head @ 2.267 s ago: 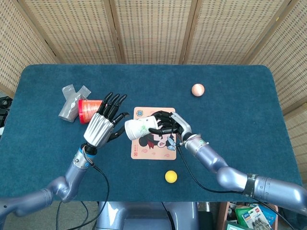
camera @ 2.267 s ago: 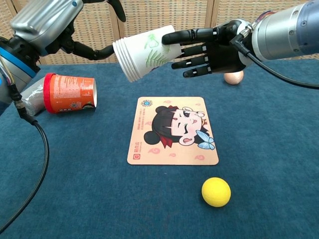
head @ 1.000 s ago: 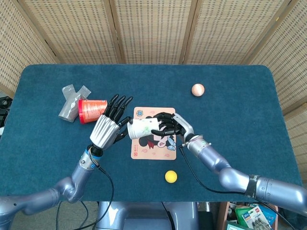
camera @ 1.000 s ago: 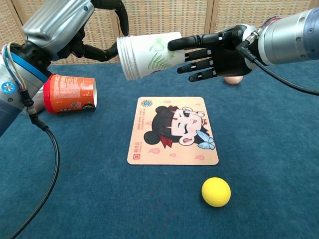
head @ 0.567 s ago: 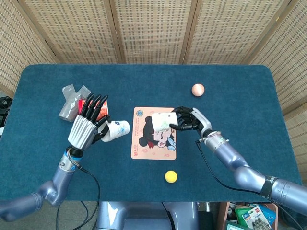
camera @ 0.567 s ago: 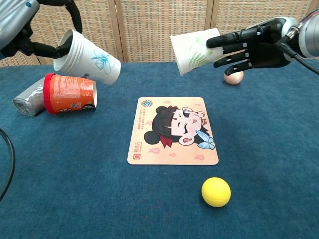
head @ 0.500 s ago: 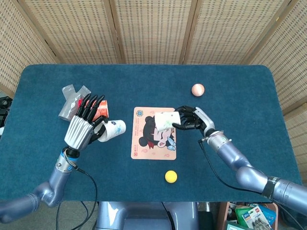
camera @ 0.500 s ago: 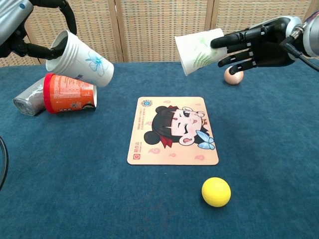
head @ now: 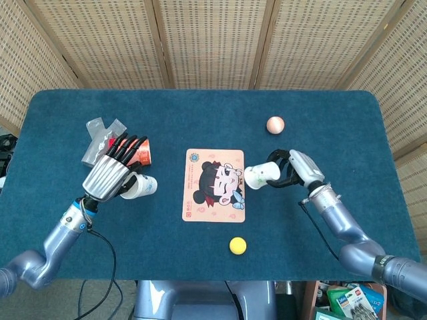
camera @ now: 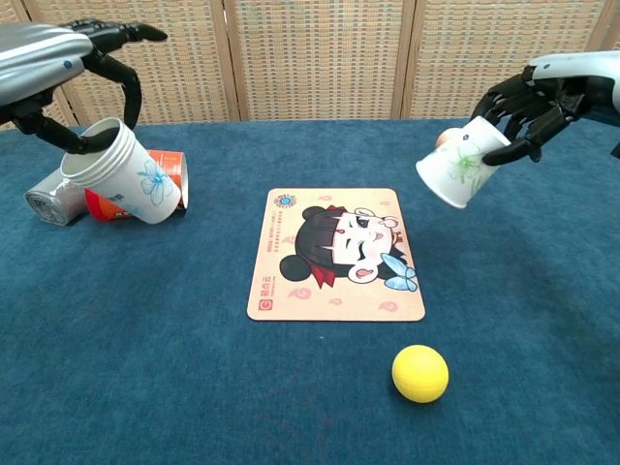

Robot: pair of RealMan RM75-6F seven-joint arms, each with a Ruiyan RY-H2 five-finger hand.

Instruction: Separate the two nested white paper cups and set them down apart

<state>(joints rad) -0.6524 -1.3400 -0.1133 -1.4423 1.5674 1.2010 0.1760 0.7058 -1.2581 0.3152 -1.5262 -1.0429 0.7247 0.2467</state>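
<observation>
Now the left hand [camera: 58,58] holds a stack of white cups [camera: 124,184] tilted above the bench [camera: 145,368], left of the cartoon mat [camera: 334,254]. Well apart, the right hand [camera: 542,97] grips another cup [camera: 457,167], tilted, right of the mat.

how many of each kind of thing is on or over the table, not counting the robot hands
white paper cups: about 5 (blue-print stack of about 4, green-print cup)
balls: 2 (yellow ball, pinkish ball)
red cup lying on its side: 1
cartoon mat: 1
grey wrapped bundle: 1
total: about 10
</observation>
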